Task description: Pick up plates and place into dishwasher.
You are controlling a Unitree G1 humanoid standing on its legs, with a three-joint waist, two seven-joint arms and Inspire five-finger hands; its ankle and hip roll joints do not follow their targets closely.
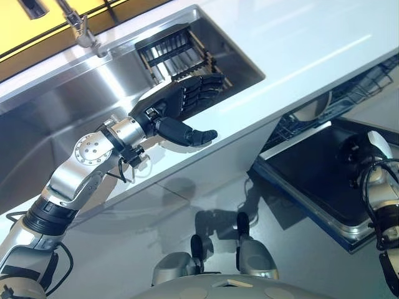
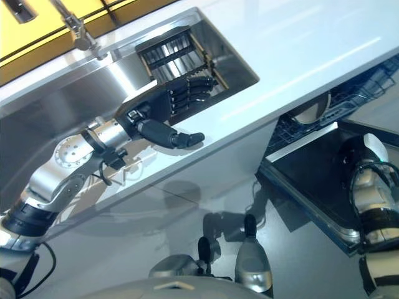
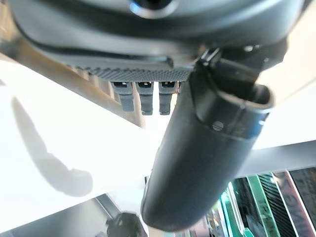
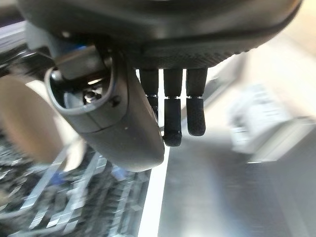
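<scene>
1. The left hand [image 1: 181, 99], fingers straight and empty, reaches over the sink [image 1: 75, 106] toward the dark rack [image 1: 171, 50] just beside its fingers
2. A plate [image 1: 312, 109] sits in the dishwasher [image 1: 324, 168] rack, nearer the empty right hand [image 4: 163, 98], fingers relaxed

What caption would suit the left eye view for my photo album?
Left hand reaches, fingers straight, over the sink toward a dish rack; the dishwasher stands open at right.
</scene>
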